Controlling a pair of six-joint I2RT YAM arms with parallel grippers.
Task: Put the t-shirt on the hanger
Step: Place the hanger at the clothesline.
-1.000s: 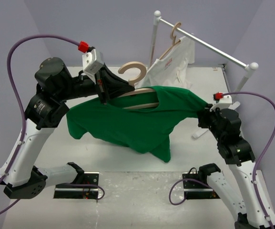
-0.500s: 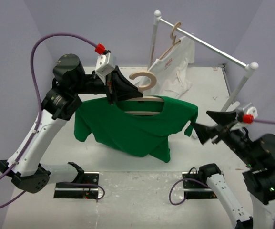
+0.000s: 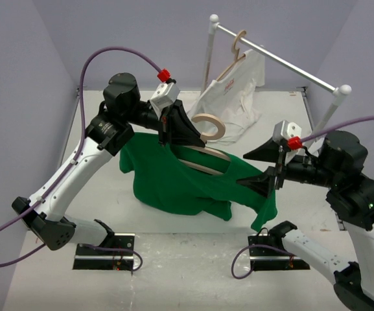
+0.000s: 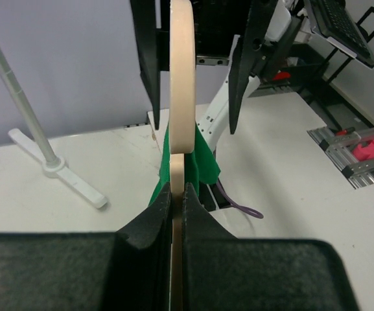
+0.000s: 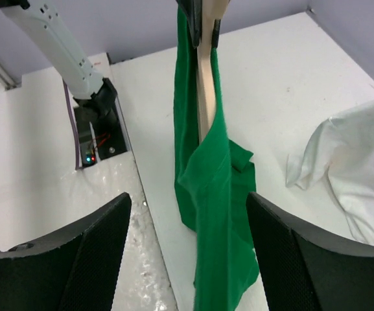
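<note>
My left jaws pinch the hanger (image 4: 181, 78) aloft so the t-shirt (image 3: 174, 184) drapes on it, while my right jaws gape wide astride its shoulder, holding nothing.

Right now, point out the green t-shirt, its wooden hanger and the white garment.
t-shirt (image 3: 170, 188), top external view, on its hanging body.
hanger (image 4: 181, 65), left wrist view, on the hook's edge.
white garment (image 3: 235, 103), top external view, on its front.
</note>
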